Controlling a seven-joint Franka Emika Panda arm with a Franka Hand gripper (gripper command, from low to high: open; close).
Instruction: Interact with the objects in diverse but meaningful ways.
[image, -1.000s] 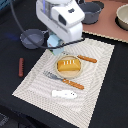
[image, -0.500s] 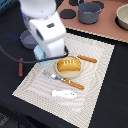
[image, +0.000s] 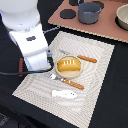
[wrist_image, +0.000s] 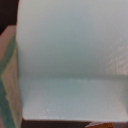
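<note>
Carton (wrist_image: 70, 55) held in the gripper; let go now and it could tip toward the bread loaf (image: 68, 64)

saucepan (image: 89, 12): matt grey | bread loaf (image: 68, 65): glossy golden | carton (wrist_image: 70, 60): smooth, matt

Arm (image: 30, 40) shifted from far side toward exterior view's left and nearer; now beside bread loaf (image: 68, 65).

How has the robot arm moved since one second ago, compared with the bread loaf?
Yes. In the exterior view the arm has shifted toward the view's left and lower edge; it now stands left of the bread loaf, which has stayed put.
</note>
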